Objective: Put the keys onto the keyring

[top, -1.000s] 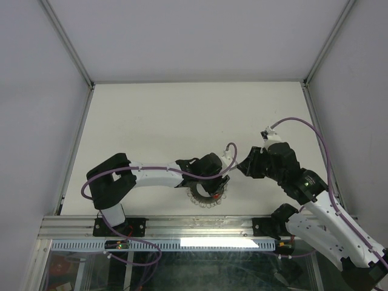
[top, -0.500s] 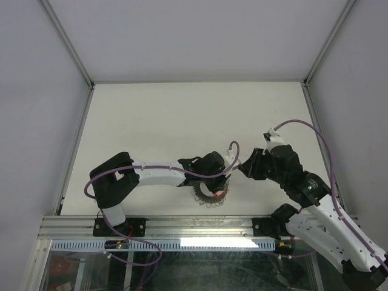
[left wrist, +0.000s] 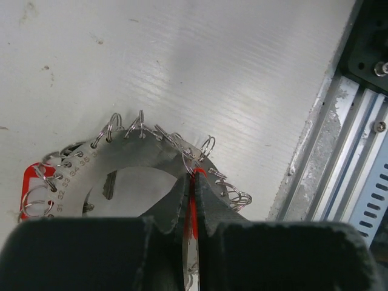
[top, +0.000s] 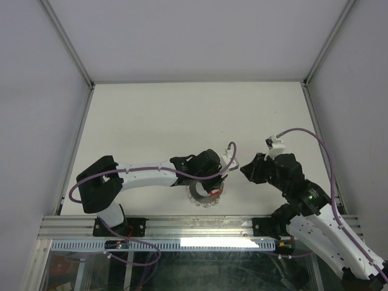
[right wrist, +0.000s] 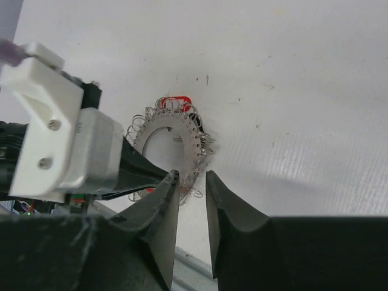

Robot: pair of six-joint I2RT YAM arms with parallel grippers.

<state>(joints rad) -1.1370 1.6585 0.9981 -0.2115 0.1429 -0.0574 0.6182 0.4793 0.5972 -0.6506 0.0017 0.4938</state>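
Observation:
The keyring (left wrist: 130, 159) is a flat silver numbered ring plate with several small wire loops round its rim, lying near the table's front edge (top: 202, 196). My left gripper (left wrist: 193, 179) is shut on a thin red tag (left wrist: 194, 206) held edge-on at the ring's rim; its key is hidden. A second red tag (left wrist: 31, 189) sits at the ring's far side, also seen in the right wrist view (right wrist: 176, 100). A small silver key (left wrist: 109, 184) lies inside the ring's hole. My right gripper (right wrist: 191, 179) is open and empty, hovering right of the keyring (right wrist: 173, 138).
The aluminium rail (left wrist: 345, 157) along the table's front edge runs close beside the keyring. White walls enclose the table (top: 182, 115) on three sides. The left arm's body (right wrist: 66, 151) stands close to the left of my right gripper's fingers.
The left arm's elbow has swung left while its gripper stays over the keyring, which shifted slightly left. The right gripper has drawn back a little to the right.

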